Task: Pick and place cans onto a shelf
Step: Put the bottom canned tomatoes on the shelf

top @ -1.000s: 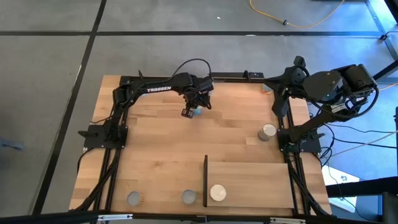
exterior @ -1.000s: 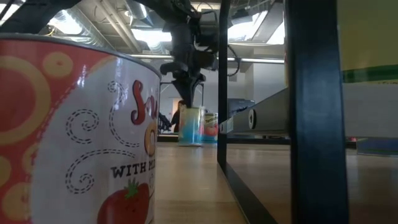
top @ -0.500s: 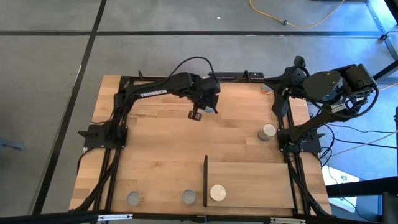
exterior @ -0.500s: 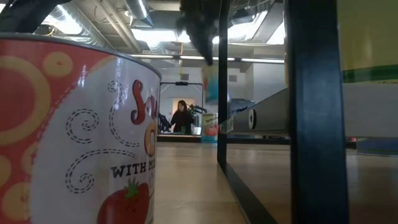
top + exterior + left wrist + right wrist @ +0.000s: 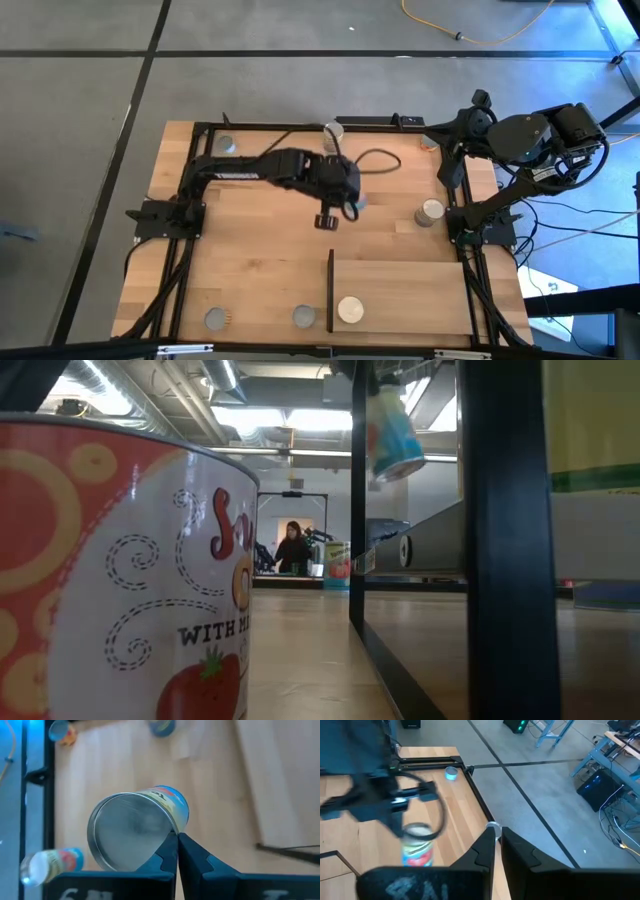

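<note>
The left gripper [image 5: 350, 203] is hanging above mid-table [image 5: 250, 250], jaws gripping a blue-labelled can [image 5: 137, 832] tilted in the air, short of the shelf [image 5: 400, 295]. The right gripper [image 5: 497, 837] is waiting at the table's right edge, jaws nearly closed on nothing.

Probably lab: concrete floor [image 5: 300, 80], ceiling strip lights [image 5: 270, 420], cables [image 5: 480, 30].

The left arm reaches across the table's middle; the left gripper [image 5: 350, 203] is closed on a can [image 5: 137, 830], held in the air. The right arm is folded at the right edge.
</note>
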`<act>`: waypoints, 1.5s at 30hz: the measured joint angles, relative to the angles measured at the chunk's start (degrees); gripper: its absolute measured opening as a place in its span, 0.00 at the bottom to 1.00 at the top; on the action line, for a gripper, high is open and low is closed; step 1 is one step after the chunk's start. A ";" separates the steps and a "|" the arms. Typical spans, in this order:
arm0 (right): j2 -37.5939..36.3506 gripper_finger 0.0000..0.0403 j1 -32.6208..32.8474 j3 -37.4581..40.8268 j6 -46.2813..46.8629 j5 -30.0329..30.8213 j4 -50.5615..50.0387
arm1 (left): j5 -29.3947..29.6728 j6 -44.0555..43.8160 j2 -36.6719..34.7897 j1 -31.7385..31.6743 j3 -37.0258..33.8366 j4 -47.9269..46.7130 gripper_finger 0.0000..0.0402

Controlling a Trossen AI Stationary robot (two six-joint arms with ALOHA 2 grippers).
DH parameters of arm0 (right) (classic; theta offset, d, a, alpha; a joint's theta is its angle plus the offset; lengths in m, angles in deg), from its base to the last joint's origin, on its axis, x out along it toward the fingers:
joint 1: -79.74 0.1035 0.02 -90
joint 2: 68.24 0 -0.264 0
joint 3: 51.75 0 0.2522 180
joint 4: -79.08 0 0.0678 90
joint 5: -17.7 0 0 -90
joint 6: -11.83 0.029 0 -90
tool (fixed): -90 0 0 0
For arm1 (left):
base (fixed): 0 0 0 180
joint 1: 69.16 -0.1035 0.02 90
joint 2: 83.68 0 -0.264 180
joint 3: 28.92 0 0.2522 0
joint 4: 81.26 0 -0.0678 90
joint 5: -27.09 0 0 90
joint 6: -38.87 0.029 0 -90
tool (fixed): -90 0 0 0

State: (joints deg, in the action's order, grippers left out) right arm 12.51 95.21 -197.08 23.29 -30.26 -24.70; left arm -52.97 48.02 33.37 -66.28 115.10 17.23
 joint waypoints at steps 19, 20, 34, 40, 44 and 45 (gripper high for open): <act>0.02 0.09 0.01 0.01 0.01 -0.04 0.00 | -8.34 2.84 -0.02 10.10 0.00 5.34 0.00; 0.02 0.09 0.00 0.02 0.05 -0.04 0.00 | -8.95 3.30 -0.02 10.36 0.00 5.33 0.00; 0.03 0.09 0.02 0.02 4.90 -0.11 0.00 | -11.07 3.28 5.44 12.96 0.04 5.43 0.00; 0.02 0.09 0.02 0.02 5.21 -0.11 0.00 | -10.99 3.13 6.43 14.44 -0.02 4.90 0.00; 0.02 0.09 0.02 0.02 6.44 -0.12 0.00 | -10.91 3.24 7.50 14.86 -0.02 5.51 0.00; 0.02 0.09 0.02 0.02 6.36 -0.13 0.00 | -10.93 3.18 7.50 14.84 -0.04 5.30 0.00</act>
State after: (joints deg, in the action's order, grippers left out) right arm 12.53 95.23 -197.06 29.65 -30.39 -24.70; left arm -63.90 51.19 40.87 -51.44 115.06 22.53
